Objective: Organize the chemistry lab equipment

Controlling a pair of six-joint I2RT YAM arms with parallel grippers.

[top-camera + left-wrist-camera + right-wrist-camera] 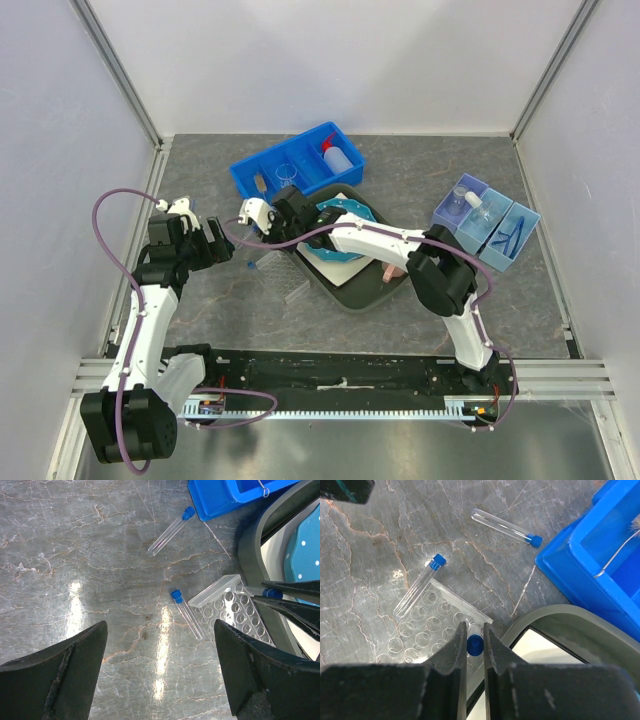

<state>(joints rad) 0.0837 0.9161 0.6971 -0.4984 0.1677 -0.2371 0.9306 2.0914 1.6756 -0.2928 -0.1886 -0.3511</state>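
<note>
Grey marbled table (75,555) | right gripper (474,635) pinching vial (475,646) by its blue cap, lower centre, over rack (422,635) | left gripper (160,630) wide open, empty | vial: light, slick, likely fragile, so grip the cap end gently and tip upright for a hole

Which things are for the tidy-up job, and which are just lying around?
For the job: vials, rack, squeeze bottle, beaker, goggles, brush.
Just lying about: dotted plate, pink mug.
</note>
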